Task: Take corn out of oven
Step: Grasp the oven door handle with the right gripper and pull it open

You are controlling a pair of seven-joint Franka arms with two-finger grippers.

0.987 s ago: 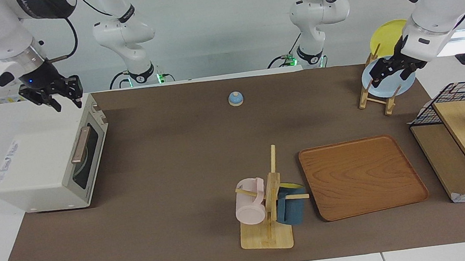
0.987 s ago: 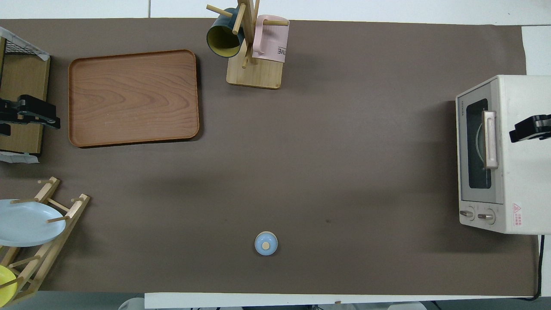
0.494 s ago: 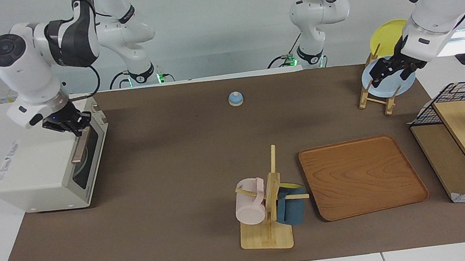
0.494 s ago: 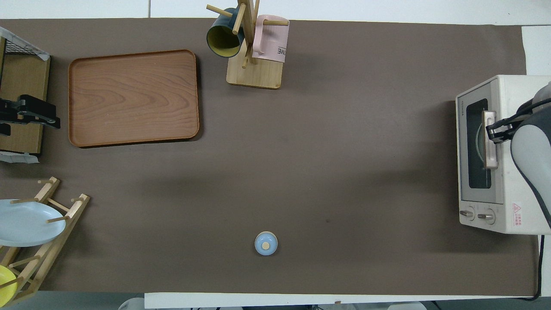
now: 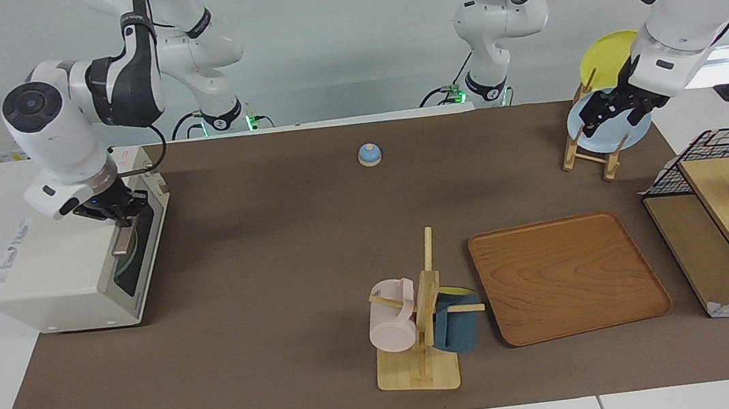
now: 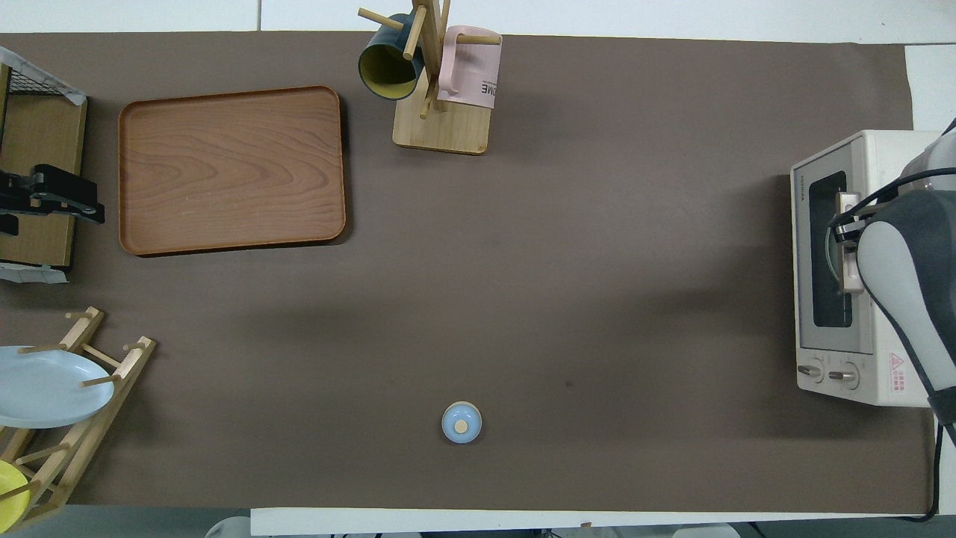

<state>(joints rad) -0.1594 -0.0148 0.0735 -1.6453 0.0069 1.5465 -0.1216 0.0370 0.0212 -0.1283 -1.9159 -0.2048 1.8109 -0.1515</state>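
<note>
Brown mat below, my right gripper (image 5: pixel 121 215) sits at the shut oven (image 5: pixel 79 257) door's handle (image 5: pixel 123 241), finger spread untellable; I'd pinch it squarely, then swing down gently.

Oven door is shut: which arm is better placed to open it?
Right. Its end effector is already at the handle of the oven. The left end effector waits over the wooden shelf, at the table's other end.

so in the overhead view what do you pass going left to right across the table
left pincer over the wooden shelf → wooden tray → mug tree → blue bell → oven, with the right pincer at its door handle
</note>
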